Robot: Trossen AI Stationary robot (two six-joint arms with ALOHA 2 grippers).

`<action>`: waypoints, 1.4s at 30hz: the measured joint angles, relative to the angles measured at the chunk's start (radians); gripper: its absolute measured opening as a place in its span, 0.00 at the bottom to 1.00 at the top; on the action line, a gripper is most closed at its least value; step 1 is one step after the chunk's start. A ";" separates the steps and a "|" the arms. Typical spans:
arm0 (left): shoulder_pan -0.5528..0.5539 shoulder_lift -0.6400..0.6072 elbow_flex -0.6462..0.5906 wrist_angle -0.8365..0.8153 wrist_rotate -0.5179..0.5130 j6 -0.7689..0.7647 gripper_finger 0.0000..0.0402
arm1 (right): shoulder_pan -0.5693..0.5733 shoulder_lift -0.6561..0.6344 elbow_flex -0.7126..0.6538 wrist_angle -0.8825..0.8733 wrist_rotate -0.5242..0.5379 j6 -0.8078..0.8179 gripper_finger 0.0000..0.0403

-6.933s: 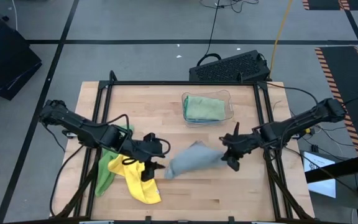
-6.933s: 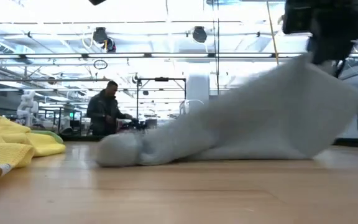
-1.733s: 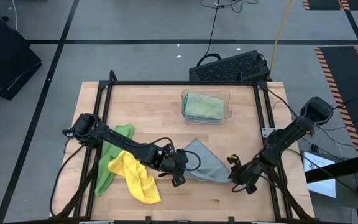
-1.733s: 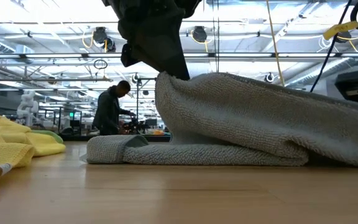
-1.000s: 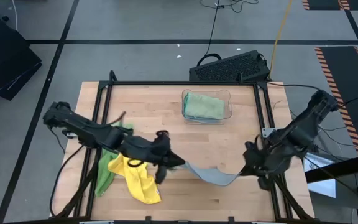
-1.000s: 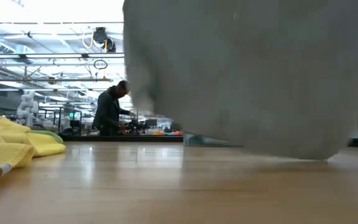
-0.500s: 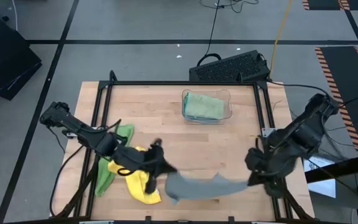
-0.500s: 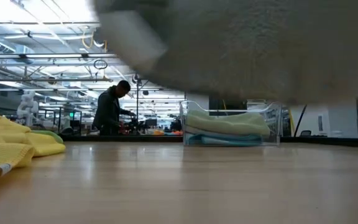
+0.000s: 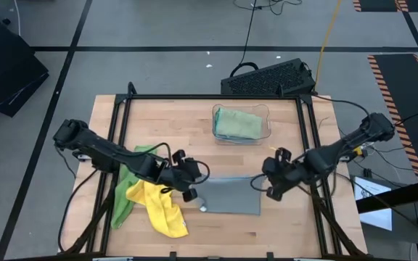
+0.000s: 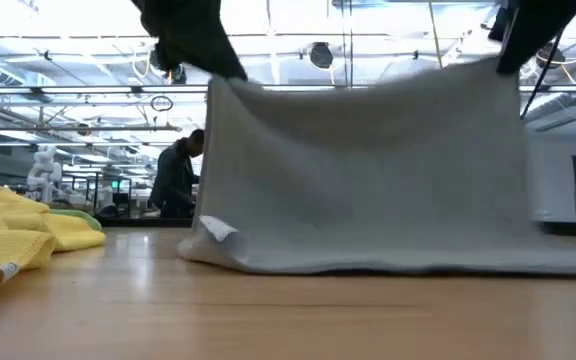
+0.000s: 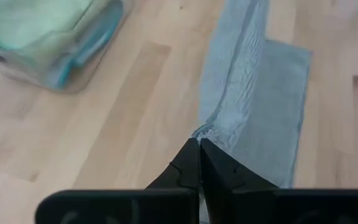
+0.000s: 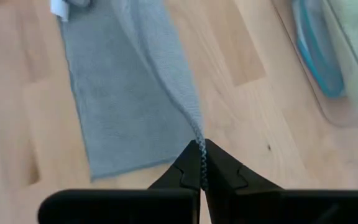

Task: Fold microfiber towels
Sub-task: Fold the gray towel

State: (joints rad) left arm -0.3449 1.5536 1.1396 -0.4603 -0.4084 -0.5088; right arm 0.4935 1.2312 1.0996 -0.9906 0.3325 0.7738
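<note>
Pinching the grey towel [image 9: 227,196] by one top corner each, the left gripper [image 9: 192,182] and right gripper [image 9: 270,183] have their fingers closed tight on the cloth. It hangs between them like a curtain, its lower part trailing on the table [image 9: 194,123] below and ahead of both claws. Risk, as I judge it: uneven lowering would skew the fold, and a thin pinch could let a corner slip. Yellow towel [image 9: 158,206] lies just beside the left claw and might snag.
</note>
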 joint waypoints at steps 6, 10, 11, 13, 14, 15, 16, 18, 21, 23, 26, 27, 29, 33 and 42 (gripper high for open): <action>-0.001 -0.001 -0.040 0.000 -0.004 -0.024 0.03 | -0.053 0.000 -0.118 0.085 -0.049 -0.009 0.00; 0.000 -0.001 -0.040 0.001 -0.006 -0.021 0.01 | -0.055 0.000 -0.168 0.158 -0.093 -0.024 0.00; 0.000 -0.001 -0.040 0.001 -0.008 -0.021 0.01 | -0.055 0.000 -0.178 0.181 -0.103 -0.028 0.00; 0.003 -0.002 -0.040 0.000 -0.014 -0.020 0.02 | -0.055 0.000 -0.195 0.216 -0.103 -0.024 0.00; 0.006 -0.002 -0.040 -0.001 -0.017 -0.020 0.02 | -0.055 0.000 -0.200 0.226 -0.101 -0.018 0.00; 0.009 -0.002 -0.040 -0.001 -0.018 -0.020 0.03 | -0.056 0.000 -0.205 0.233 -0.101 -0.011 0.00; 0.011 -0.002 -0.040 -0.001 -0.017 -0.020 0.03 | -0.056 0.000 -0.208 0.240 -0.100 -0.008 0.00; 0.013 -0.002 -0.040 -0.003 -0.013 -0.020 0.03 | -0.056 0.000 -0.217 0.259 -0.100 -0.011 0.00; 0.013 -0.002 -0.049 -0.008 -0.011 -0.021 0.01 | -0.056 0.000 -0.231 0.269 -0.100 -0.015 0.00; 0.016 -0.002 -0.060 -0.009 -0.009 -0.024 0.02 | -0.059 0.000 -0.242 0.273 -0.099 -0.024 0.00; 0.020 -0.002 -0.067 -0.008 -0.010 -0.028 0.03 | -0.077 0.000 -0.269 0.292 -0.098 -0.026 0.00; 0.021 -0.002 -0.069 -0.007 -0.010 -0.025 0.03 | -0.085 0.000 -0.277 0.295 -0.098 -0.025 0.00; 0.024 -0.002 -0.072 -0.006 -0.009 -0.025 0.02 | -0.099 0.000 -0.289 0.305 -0.098 -0.029 0.00; 0.038 -0.002 -0.074 -0.008 -0.009 -0.025 0.02 | -0.135 0.000 -0.301 0.329 -0.098 -0.067 0.00; 0.099 -0.002 -0.074 -0.009 -0.010 -0.019 0.01 | -0.230 0.000 -0.301 0.329 -0.098 -0.226 0.00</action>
State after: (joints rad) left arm -0.2460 1.5517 1.0660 -0.4698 -0.4183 -0.5282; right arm 0.2638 1.2308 0.7982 -0.6618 0.2342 0.5475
